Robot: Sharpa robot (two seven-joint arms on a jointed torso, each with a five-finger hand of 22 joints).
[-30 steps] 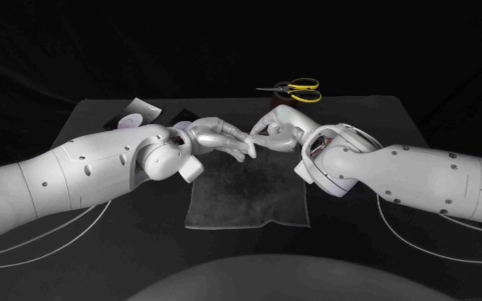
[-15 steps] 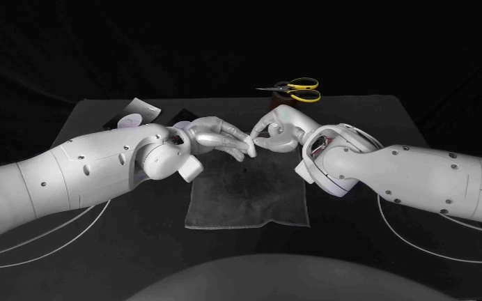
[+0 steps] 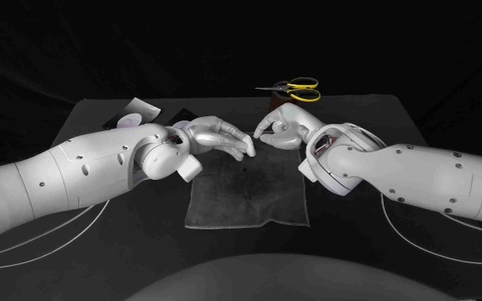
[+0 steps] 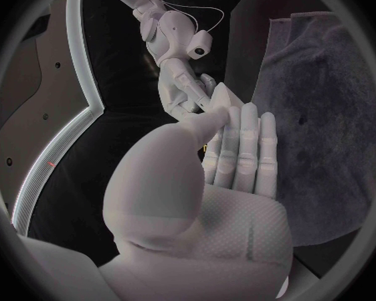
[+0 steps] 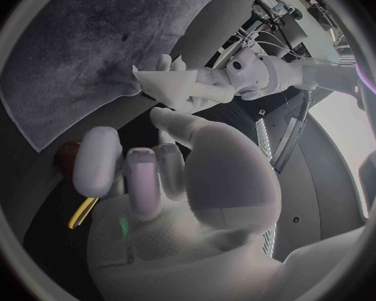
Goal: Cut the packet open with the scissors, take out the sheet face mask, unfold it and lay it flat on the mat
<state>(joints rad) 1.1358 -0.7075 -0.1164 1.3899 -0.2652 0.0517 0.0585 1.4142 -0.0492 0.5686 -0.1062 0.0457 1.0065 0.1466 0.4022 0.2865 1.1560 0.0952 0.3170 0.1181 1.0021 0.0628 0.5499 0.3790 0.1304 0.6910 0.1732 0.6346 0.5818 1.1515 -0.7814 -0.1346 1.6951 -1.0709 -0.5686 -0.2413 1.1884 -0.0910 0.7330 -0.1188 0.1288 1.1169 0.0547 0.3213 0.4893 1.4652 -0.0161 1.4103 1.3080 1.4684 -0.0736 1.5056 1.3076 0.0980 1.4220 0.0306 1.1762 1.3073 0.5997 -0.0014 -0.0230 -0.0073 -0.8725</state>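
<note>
My left hand point(image 3: 216, 136) hovers over the far end of the grey mat point(image 3: 246, 196) and pinches a small white folded piece, the sheet mask point(image 4: 224, 97), between its thumb and straight fingers. The same folded mask point(image 5: 161, 83) shows at the left fingertips in the right wrist view. My right hand point(image 3: 280, 127) is a short gap to the right of it, fingers curled in, and I see nothing in them. The yellow-handled scissors point(image 3: 297, 90) lie at the table's far edge behind the right hand. The cut packet point(image 3: 141, 111) lies at the back left.
A dark flat piece point(image 3: 187, 114) lies next to the packet. A small reddish-brown thing point(image 5: 67, 155) sits by the scissors. White cables run along the table on both sides near the arms.
The two hands were touching over the mat's far end; now they have drawn apart, the right hand moving back and to the right with its fingers curled.
</note>
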